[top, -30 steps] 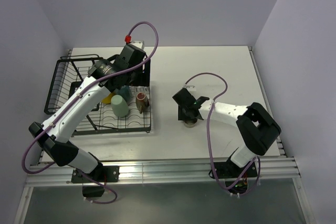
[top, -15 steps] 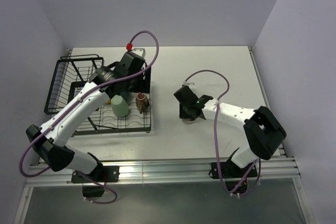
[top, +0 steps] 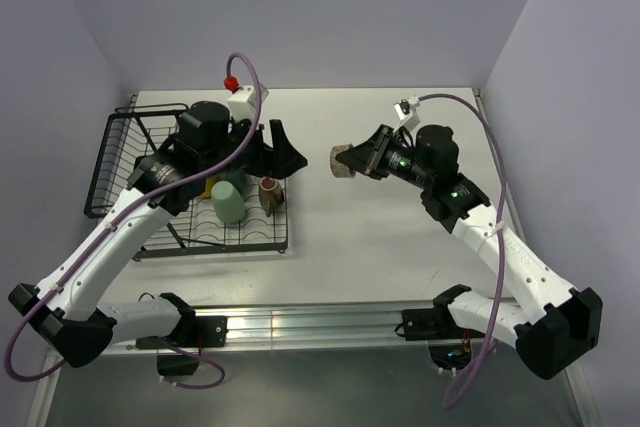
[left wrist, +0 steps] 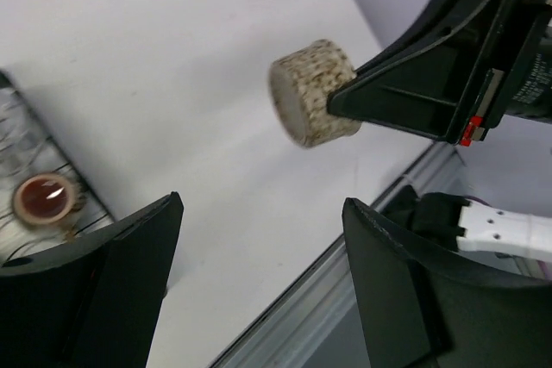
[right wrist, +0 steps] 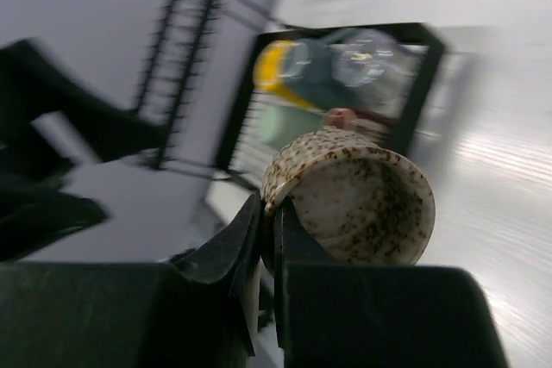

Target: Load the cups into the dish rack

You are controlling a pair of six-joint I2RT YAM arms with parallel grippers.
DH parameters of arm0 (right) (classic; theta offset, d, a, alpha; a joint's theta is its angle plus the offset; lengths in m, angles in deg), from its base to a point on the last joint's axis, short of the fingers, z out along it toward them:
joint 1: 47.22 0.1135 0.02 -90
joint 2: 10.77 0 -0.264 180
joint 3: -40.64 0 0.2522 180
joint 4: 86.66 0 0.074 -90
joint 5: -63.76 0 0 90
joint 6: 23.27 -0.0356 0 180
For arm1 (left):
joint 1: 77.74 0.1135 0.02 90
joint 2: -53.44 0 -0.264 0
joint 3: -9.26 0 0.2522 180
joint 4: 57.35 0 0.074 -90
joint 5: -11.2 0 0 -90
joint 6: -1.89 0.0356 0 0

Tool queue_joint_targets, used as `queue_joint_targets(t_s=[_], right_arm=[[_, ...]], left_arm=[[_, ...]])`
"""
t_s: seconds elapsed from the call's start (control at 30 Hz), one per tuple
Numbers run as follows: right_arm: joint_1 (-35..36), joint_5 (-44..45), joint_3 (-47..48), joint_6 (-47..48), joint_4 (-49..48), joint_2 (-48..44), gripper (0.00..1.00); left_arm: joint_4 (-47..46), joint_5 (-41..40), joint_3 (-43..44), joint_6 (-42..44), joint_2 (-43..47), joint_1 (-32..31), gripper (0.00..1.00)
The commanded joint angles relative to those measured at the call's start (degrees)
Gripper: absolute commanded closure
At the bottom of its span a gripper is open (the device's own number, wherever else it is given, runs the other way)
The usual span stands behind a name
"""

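Observation:
My right gripper is shut on the rim of a speckled beige-brown cup, held in the air on its side right of the dish rack. In the right wrist view the fingers pinch the cup's wall. My left gripper is open and empty at the rack's right edge, pointing at that cup. In the rack stand a pale green tumbler, a small brown cup and a yellow mug. A clear glass shows blurred in the rack.
The rack's raised basket stands at the far left. The white table ends in a metal rail at the near edge. Walls close in at the left, back and right.
My right gripper shut on the speckled cup on the table and lifted it up and back. My left arm rose a little above the rack and turned its open gripper toward the cup.

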Motion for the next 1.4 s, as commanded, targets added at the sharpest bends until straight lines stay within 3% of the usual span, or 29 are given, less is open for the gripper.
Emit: queue_joint_targets(t_s=[0.0,0.13,0.43,1.37], right_arm=[[-1.19,-15.32,-2.13,-10.84,-17.57,-1.67,1.0],[-1.8,-19.19,-5.65,-19.48,-32.85,-2.02,1.0],[-2.86,-22.97,-9.17,-33.46,-49.83,0.52,1.0],[-2.07,-23.59,-9.88,-41.02,-58.73,4.48,1.0]], left_arm=[[-13.21,11.66,-3.13,-1.25,1.05,0.08,0.18],[-18.33,13.87,-5.6,-2.75,1.32,-0.01,0.18],[-22.99,17.19,-8.15,-1.52,1.58,-0.01,0.18],[-31.52,21.86,-10.35,-3.63,-0.97,0.08,0.18]])
